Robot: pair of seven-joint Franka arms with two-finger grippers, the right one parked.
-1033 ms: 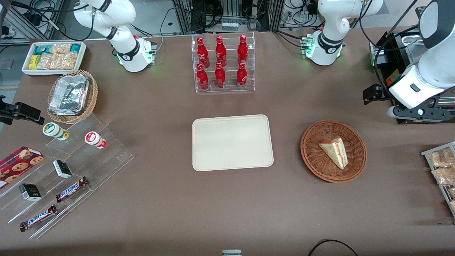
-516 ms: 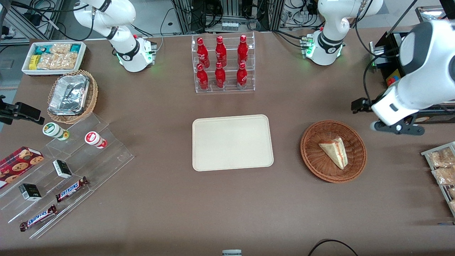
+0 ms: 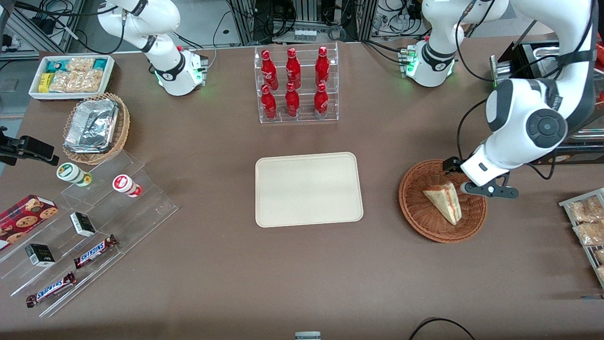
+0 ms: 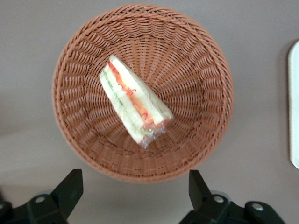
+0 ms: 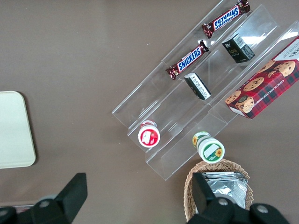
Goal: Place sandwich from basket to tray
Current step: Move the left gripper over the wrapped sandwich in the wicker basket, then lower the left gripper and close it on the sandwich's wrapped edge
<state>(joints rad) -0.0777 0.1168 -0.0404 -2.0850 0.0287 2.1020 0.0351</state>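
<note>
The sandwich, a pale wedge with a red-orange and green stripe, lies in the round reddish-brown wicker basket. From the left wrist view the sandwich rests near the middle of the basket. My gripper hovers above the basket's rim, at the edge farther from the front camera and toward the working arm's end. It is open, with its black fingertips spread wide and nothing between them. The cream tray lies flat beside the basket, and its rounded edge shows from the wrist.
A clear rack of red bottles stands farther from the camera than the tray. Snack packets on a wire rack lie at the working arm's end. A stepped acrylic shelf with candy bars sits toward the parked arm's end.
The left arm has swung in from the table's working-arm end and lowered, bringing the gripper over the basket's rim. The sandwich, basket and tray have not moved.
</note>
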